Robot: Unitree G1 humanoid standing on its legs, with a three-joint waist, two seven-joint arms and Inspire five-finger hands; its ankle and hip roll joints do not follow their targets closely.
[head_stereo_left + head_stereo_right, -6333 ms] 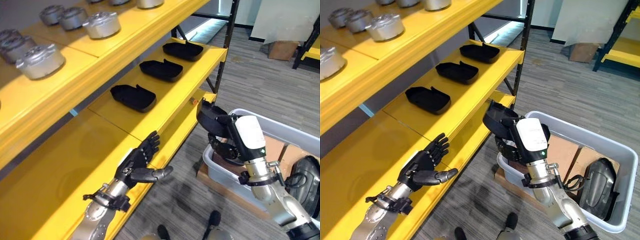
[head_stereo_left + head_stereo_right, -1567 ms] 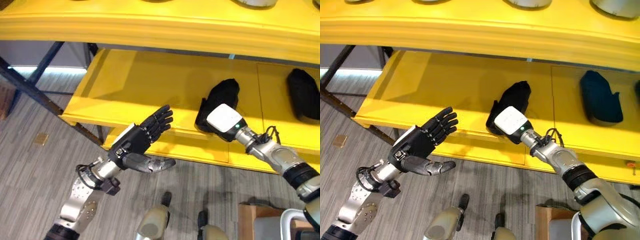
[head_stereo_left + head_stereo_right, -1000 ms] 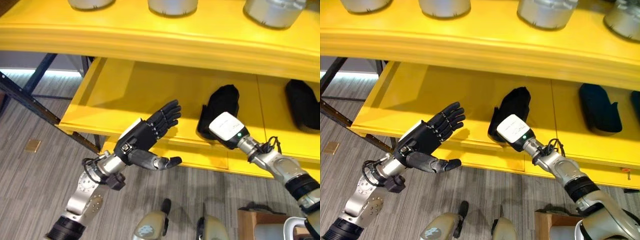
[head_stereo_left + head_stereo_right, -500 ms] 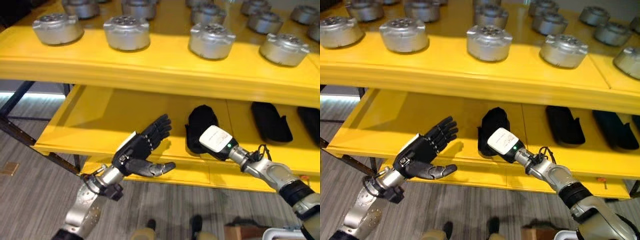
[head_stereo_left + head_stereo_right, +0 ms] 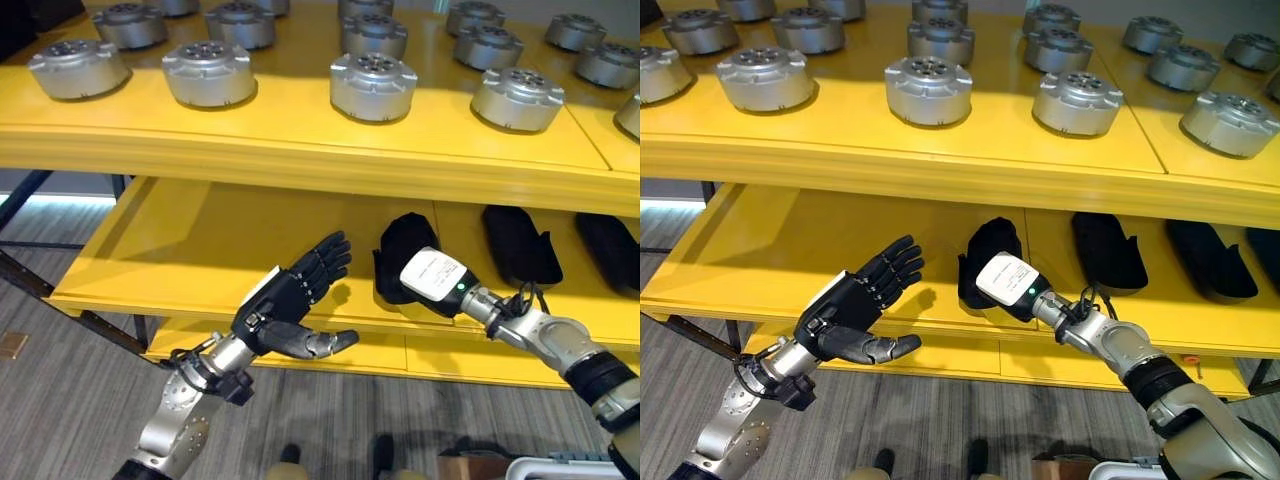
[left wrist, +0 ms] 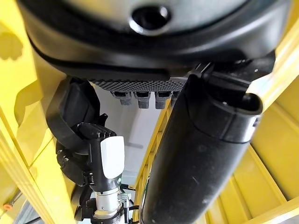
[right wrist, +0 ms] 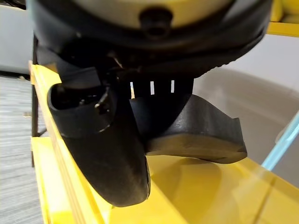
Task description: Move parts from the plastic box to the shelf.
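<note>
A black moulded part [image 5: 408, 243] is held just above the yellow middle shelf [image 5: 200, 255], near its front edge and tilted up on one side. My right hand [image 5: 435, 279], with a white cover on its back, is shut on this part from the front. In the right wrist view the part [image 7: 196, 126] sits between the thumb [image 7: 103, 140] and the fingers, its underside clear of the shelf. My left hand [image 5: 285, 305] hovers open, palm sideways, in front of the shelf to the left of the part [image 5: 990, 248].
Three more black parts [image 5: 515, 245] [image 5: 608, 250] lie on the same shelf to the right. Several round silver metal parts [image 5: 373, 87] stand on the upper shelf [image 5: 300, 150]. The middle shelf's left half is bare. Grey floor lies below.
Since 6.3 s ago my right hand has carried the black part from above the plastic box to just above the middle shelf. In the last second the camera has tilted upward; both hands hold their places.
</note>
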